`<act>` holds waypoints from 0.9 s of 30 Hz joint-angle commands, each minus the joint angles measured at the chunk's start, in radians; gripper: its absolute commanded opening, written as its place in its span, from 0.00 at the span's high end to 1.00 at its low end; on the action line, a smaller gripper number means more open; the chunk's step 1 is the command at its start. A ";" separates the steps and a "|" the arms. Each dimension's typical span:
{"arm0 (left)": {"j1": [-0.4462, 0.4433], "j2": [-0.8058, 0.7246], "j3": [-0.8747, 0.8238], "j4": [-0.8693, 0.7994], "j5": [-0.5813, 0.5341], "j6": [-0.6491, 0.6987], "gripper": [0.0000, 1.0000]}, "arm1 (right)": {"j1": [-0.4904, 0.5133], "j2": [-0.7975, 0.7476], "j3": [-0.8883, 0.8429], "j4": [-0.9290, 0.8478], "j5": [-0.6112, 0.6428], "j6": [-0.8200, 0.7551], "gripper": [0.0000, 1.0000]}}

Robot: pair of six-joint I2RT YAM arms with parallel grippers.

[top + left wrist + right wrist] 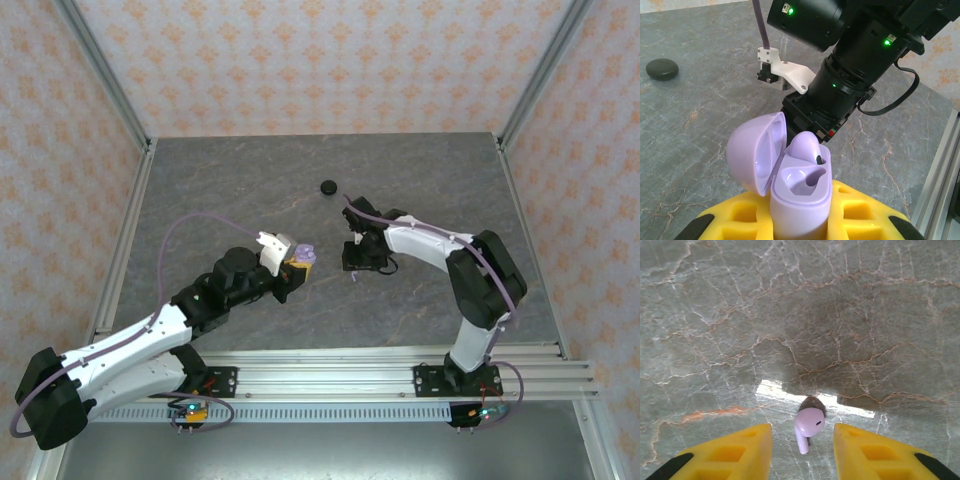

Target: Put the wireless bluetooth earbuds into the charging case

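My left gripper (296,268) is shut on a pale lavender charging case (801,195) and holds it upright between its yellow fingers (860,210). The case's lid (756,150) is swung open to the left. One lavender earbud (806,148) sits in the far slot, and the near slot is empty. A second lavender earbud (809,424) lies on the grey table, stem toward the camera. My right gripper (802,445) hangs open just over it, one yellow finger (735,452) on each side, neither touching. The case (305,256) is a short way left of the right gripper (357,268).
A round black case (328,187) lies shut on the marbled table (240,190) behind both grippers, also far left in the left wrist view (662,69). The right arm's wrist (855,55) hangs close behind the held case. An aluminium rail (400,365) runs along the near edge.
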 commanded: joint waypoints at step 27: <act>-0.006 -0.030 -0.008 -0.010 -0.031 0.003 0.95 | 0.037 0.134 0.123 -0.137 0.073 -0.011 0.64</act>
